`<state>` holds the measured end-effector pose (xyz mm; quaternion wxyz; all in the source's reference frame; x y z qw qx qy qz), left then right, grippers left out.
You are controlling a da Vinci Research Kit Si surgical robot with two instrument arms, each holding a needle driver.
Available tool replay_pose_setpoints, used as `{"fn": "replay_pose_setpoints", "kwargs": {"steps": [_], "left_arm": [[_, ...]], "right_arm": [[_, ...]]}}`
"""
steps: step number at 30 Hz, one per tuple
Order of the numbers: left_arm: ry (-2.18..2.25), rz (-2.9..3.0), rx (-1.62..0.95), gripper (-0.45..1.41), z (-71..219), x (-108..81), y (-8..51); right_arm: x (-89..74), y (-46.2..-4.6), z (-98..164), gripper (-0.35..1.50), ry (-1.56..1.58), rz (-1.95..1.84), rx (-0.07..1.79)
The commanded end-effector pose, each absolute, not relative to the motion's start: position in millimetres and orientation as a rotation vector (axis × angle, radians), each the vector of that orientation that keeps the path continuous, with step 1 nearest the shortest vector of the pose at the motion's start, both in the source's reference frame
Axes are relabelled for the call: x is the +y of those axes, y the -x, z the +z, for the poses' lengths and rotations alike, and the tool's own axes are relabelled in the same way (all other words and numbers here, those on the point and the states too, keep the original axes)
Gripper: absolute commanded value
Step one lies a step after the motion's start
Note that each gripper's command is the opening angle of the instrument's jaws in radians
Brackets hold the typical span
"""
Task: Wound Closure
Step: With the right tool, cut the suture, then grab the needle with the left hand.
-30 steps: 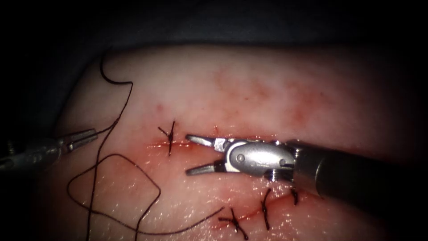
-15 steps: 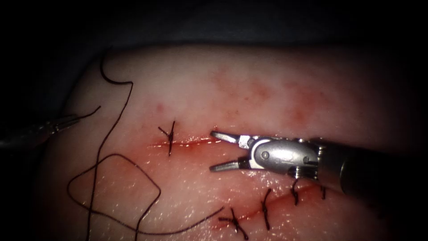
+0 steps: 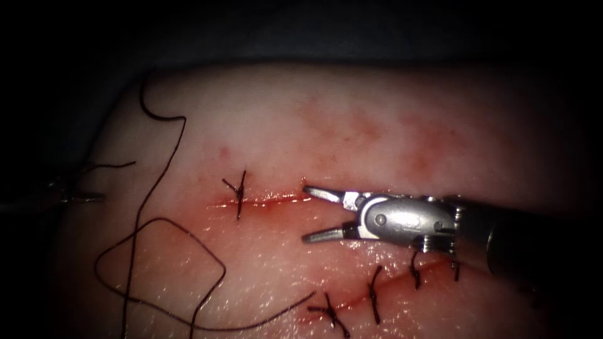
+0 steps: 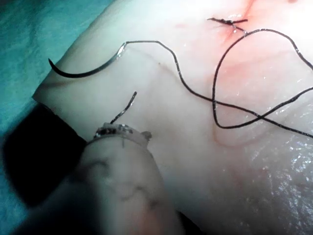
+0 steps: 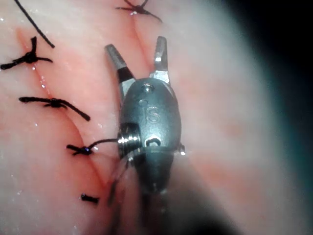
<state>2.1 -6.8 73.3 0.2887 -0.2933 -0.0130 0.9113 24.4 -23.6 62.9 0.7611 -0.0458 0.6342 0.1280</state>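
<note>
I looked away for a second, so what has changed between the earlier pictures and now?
The left tool drew back leftward, a short thread end going with it. The right claw, open and empty, backed off to the right along the cut. Needle, long thread and stitches lie unmoved on the tissue.

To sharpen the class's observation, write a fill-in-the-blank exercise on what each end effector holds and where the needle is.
1. The right end effector has its jaws ____ and holds nothing.
2. The left end effector has a short end of ____ clinging to one jaw.
3. The needle lies loose on top of the ____, held by neither tool.
Missing words: open; thread; tissue.
</note>
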Motion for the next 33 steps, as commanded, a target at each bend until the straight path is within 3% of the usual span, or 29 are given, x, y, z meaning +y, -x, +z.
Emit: {"fn": "replay_pose_setpoints", "kwargs": {"steps": [1,5,7,10,11,13,18,20,21,33], "left_arm": [[0.786,2.431,-0.033,0.51,73.7,-6.4,-1.5],[0.781,2.444,-0.043,0.79,73.1,-7.5,-2.0],[0.817,2.444,-0.071,0.83,72.6,-8.2,-2.1],[0.886,2.434,-0.140,0.83,71.6,-9.1,-2.2],[0.909,2.420,-0.176,0.73,71.0,-9.2,-2.1],[0.933,2.393,-0.195,0.71,70.0,-8.8,-1.7],[1.137,2.227,-0.218,0.59,67.0,-7.0,0.4],[1.210,2.235,-0.161,0.31,66.2,-6.0,0.9],[1.221,2.231,-0.148,0.26,66.1,-5.6,1.0],[1.322,2.128,-0.109,0.34,65.8,-2.4,1.7]], "right_arm": [[-22.9,-25.0,63.1,1.16,0.101,0.277,1.383],[-22.4,-23.7,62.8,1.26,0.094,0.283,1.388],[-21.7,-23.1,62.5,1.31,0.087,0.288,1.387],[-20.9,-22.1,62.1,1.20,0.080,0.298,1.389],[-20.6,-21.8,61.9,1.15,0.081,0.304,1.392],[-20.1,-21.5,61.7,1.11,0.082,0.316,1.398],[-18.4,-21.5,61.1,1.16,0.077,0.339,1.389],[-17.7,-21.4,60.7,1.05,0.097,0.353,1.397],[-17.4,-21.3,60.5,0.99,0.108,0.361,1.404],[-16.8,-21.1,59.8,1.08,0.081,0.420,1.422]]}}
